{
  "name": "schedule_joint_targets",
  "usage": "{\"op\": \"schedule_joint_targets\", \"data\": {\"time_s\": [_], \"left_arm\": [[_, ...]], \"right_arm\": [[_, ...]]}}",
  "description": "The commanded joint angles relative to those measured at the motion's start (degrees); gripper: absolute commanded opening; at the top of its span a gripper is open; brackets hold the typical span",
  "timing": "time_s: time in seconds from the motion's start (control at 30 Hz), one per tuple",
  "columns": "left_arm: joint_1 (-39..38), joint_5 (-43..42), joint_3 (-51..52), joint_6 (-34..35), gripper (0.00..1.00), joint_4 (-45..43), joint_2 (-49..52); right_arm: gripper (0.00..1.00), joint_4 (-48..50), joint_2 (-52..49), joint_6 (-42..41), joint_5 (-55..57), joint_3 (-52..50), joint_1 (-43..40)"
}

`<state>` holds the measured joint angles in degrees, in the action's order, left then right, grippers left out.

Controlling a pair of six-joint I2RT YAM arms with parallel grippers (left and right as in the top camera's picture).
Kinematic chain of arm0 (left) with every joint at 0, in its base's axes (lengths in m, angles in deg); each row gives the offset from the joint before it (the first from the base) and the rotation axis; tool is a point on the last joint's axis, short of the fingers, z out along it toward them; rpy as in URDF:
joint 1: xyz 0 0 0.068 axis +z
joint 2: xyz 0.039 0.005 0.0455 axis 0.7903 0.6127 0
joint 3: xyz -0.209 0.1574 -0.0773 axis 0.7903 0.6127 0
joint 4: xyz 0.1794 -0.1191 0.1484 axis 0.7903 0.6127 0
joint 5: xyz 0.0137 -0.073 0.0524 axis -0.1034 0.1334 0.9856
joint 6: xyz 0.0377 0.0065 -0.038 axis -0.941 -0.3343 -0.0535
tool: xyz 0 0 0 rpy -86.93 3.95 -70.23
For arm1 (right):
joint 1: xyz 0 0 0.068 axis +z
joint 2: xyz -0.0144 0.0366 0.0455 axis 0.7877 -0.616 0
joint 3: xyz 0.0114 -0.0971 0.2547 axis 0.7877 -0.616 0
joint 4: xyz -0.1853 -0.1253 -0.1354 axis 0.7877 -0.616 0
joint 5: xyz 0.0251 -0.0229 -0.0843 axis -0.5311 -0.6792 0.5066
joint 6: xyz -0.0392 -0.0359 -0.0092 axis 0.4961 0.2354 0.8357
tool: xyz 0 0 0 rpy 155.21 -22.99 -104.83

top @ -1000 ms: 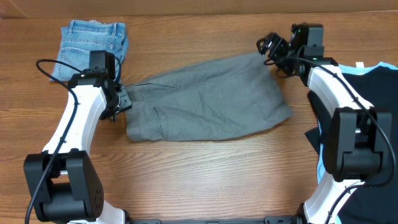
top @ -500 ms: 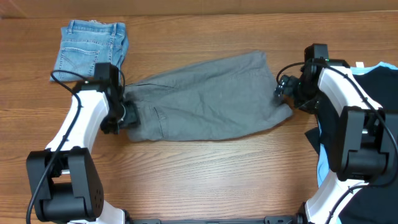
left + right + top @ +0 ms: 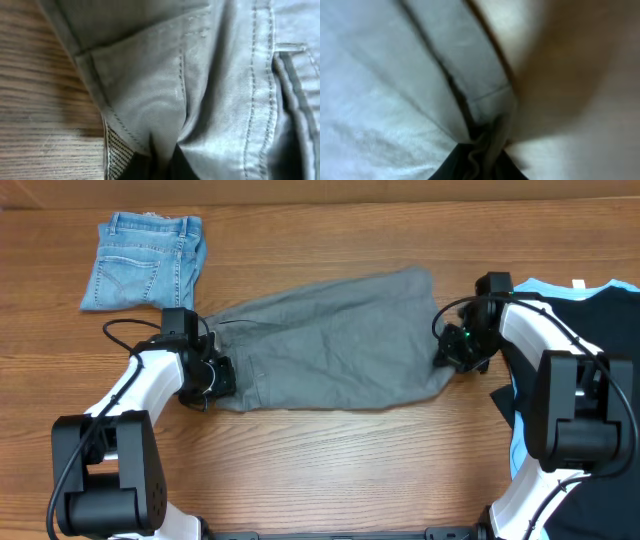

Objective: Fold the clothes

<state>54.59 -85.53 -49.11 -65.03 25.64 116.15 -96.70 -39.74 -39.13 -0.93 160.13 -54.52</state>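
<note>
**A:** Grey shorts [image 3: 330, 340] lie spread across the middle of the overhead frame on the wooden table [image 3: 330, 470]. Blue denim shorts [image 3: 145, 260] sit folded at upper left, and a black tee [image 3: 612, 330] lies over a light-blue garment [image 3: 517, 452] at the right edge.
**B:** The arms?
**A:** The left gripper [image 3: 215, 375] pinches the shorts' left end, the right gripper [image 3: 450, 352] the right end.
**B:** Left wrist view?
**A:** Cloth bunches into clamped jaws at bottom centre, with pale lining [image 3: 117, 157] showing at lower left.
**B:** Right wrist?
**A:** Blurred; a hem fold is nipped between dark jaws at bottom centre.
</note>
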Motion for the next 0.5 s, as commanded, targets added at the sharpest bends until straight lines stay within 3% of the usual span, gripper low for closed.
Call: {"op": "schedule_joint_targets", "data": {"time_s": [0.0, 0.03, 0.07, 0.1, 0.2, 0.23, 0.27, 0.3, 0.4, 0.47], "left_arm": [[1.6, 6.9, 0.1, 1.7, 0.04, 3.1, 0.5], [2.3, 6.9, -0.4, 1.6, 0.04, 4.1, 0.5], [3.1, 6.9, -1.2, 0.9, 0.04, 5.7, 0.5], [3.7, 6.9, -2.0, 0.3, 0.11, 7.3, 0.5], [5.3, 6.9, -6.0, -2.1, 0.39, 13.3, 0.5], [5.6, 6.7, -7.8, -2.9, 0.52, 15.2, 0.5], [5.7, 6.4, -10.3, -3.7, 0.84, 17.6, 0.5], [5.7, 5.7, -12.8, -4.5, 1.00, 19.9, 0.5], [5.4, 1.9, -19.4, -7.1, 1.00, 24.5, 0.5], [4.9, -1.1, -23.5, -8.2, 1.00, 26.5, 0.5]], "right_arm": [[0.16, -5.6, -0.4, -11.9, 14.0, -1.3, 0.0], [0.18, -6.6, -0.3, -11.9, 15.3, -1.3, -0.1], [0.37, -7.3, -0.1, -11.8, 16.3, -1.3, -0.2], [0.54, -7.9, 0.2, -11.5, 17.1, -1.1, -0.3], [0.64, -8.6, 1.8, -7.9, 17.0, 0.5, -0.4], [0.65, -9.1, 2.6, -6.7, 17.0, 1.4, -0.4], [0.66, -9.8, 3.5, -6.1, 17.0, 2.5, -0.4], [0.66, -10.5, 4.6, -5.4, 16.9, 4.0, -0.4], [0.66, -10.4, 7.9, -1.2, 11.7, 7.0, -0.4], [0.56, -8.9, 10.2, 4.7, 2.4, 8.3, -0.1]]}}
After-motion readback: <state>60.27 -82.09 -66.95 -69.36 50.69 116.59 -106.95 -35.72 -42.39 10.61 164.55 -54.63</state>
